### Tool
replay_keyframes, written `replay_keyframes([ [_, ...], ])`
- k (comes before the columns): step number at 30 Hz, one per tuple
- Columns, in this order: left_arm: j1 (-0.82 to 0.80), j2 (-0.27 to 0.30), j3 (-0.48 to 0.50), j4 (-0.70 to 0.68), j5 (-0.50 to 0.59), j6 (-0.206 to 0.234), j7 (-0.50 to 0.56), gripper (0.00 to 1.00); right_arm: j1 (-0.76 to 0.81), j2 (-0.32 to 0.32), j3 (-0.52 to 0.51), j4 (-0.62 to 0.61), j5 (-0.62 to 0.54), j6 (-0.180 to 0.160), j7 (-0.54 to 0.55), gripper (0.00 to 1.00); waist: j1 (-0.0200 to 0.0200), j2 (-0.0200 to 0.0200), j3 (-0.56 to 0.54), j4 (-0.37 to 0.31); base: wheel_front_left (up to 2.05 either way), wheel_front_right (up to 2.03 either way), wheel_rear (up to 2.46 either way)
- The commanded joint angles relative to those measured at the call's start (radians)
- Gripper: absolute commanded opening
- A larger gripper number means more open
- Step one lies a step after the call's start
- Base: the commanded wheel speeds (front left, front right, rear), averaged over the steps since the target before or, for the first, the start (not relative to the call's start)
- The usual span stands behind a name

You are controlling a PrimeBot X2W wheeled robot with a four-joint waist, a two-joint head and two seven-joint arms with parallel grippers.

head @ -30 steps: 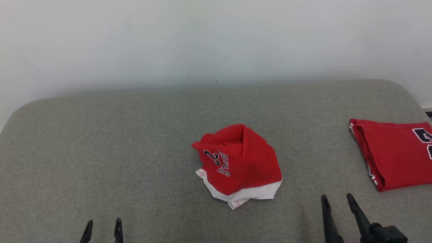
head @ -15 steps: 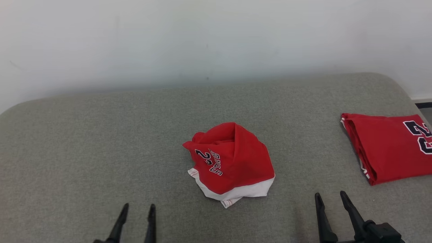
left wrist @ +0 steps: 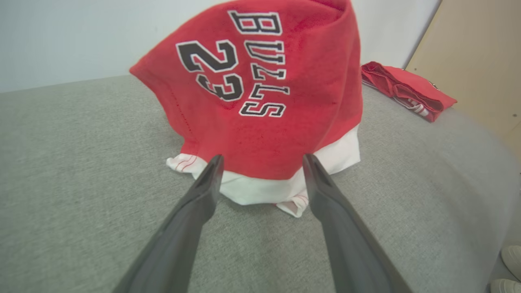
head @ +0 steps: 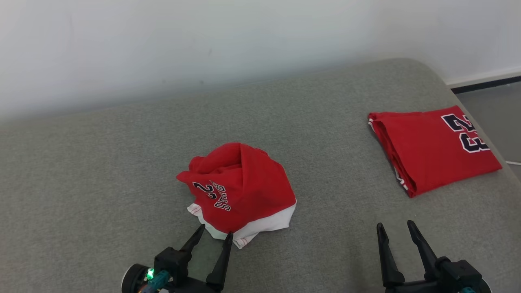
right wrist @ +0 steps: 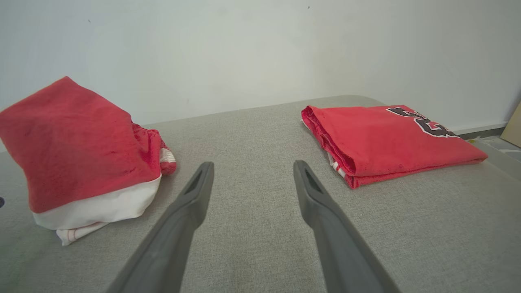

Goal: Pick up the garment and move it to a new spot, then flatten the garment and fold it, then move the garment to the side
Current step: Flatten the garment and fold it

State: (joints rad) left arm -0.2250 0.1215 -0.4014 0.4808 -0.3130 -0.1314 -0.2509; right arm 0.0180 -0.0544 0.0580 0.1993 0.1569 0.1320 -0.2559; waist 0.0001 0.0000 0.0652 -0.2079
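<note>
Jersey [head: 240, 191], crumpled Bulls 23, sits dead ahead of left gripper [head: 216, 229], just beside its spread fingers [head: 221, 260]. Right gripper [head: 395, 223] is spread too, well apart.

Head camera swung right, so the grey floor [head: 496, 101] past the end of the grey padded bench [head: 101, 162] came into view. The left pincer [head: 215, 230] moved forward and inward from the lower-left edge, up to the crumpled red jersey with white hem [head: 244, 183]. Its fingertips ended at the hem's near edge, contact unclear. Its dark wrist housing with green light [head: 173, 262] became visible.
</note>
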Motion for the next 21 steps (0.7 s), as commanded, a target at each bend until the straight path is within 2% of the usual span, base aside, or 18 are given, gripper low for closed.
replay_keyframes([
  [1,-0.028,0.0,-0.008,0.016,-0.013,0.002,-0.006,1.0,-0.013,0.0,-0.001,-0.001,0.0,-0.003,-0.005,1.0,-0.0001,0.0,0.033,-0.052,0.0,0.0,0.0],
  [6,-0.085,-0.013,-0.016,0.066,-0.025,0.005,-0.009,1.0,-0.019,0.001,0.004,0.001,0.004,-0.003,-0.007,1.0,-0.0001,0.0,0.046,-0.089,0.0,0.0,0.0],
  [16,-0.177,-0.044,-0.001,0.171,-0.027,0.094,0.005,1.0,-0.03,0.003,0.01,0.002,0.009,-0.003,-0.009,1.0,-0.0001,0.0,0.062,-0.124,0.0,0.0,0.0],
  [17,-0.187,-0.046,0.001,0.175,-0.023,0.104,0.002,0.4,-0.03,0.003,0.009,0.002,0.009,-0.003,-0.009,1.0,-0.0001,0.0,0.063,-0.124,0.0,0.0,0.0],
  [18,-0.196,-0.047,0.003,0.177,-0.023,0.111,0.001,0.0,-0.03,0.003,0.008,0.002,0.008,-0.003,-0.009,1.0,-0.0001,0.0,0.063,-0.124,0.0,0.0,0.0],
  [21,-0.224,-0.053,0.0,0.176,-0.028,0.106,-0.005,0.0,-0.031,0.004,0.003,0.003,0.009,-0.003,-0.01,1.0,-0.0001,0.0,0.064,-0.12,0.0,0.0,0.0],
])
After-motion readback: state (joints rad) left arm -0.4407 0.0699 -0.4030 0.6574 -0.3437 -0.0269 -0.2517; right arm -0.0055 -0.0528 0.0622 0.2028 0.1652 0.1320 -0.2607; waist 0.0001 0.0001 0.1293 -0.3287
